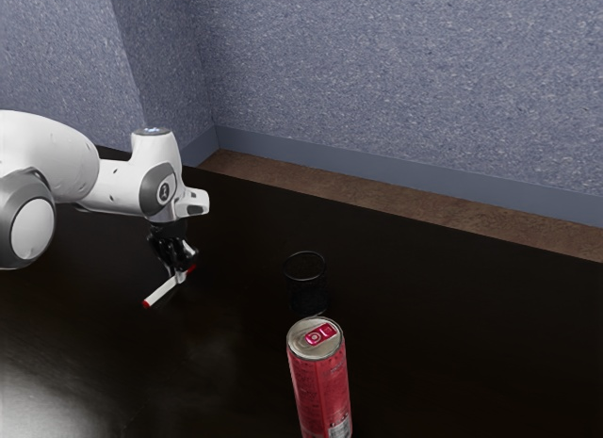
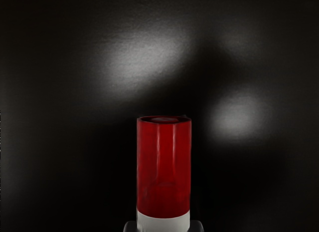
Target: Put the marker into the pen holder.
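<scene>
One marker [image 1: 163, 292], white with red ends, and it's off to the exterior view's left of the pen holder, well apart from it and outside it. The black gripper [image 1: 180, 269] is on that same side of the pen holder, fingers closed in on the marker from both sides, so yeah, it's got a grip. In the wrist view, the marker's big red end [image 2: 164, 167] sticks out past the fingertips.

The pen holder [image 1: 307, 287] itself is a dark, round, open-topped cup standing upright on the black table [image 1: 471, 316]. Inside is too dark for me to make out, tbh. Nearer the exterior camera than the pen holder there's a tall red can [image 1: 322, 391], upright, silvery lid on top; can't tell if those two touch.
</scene>
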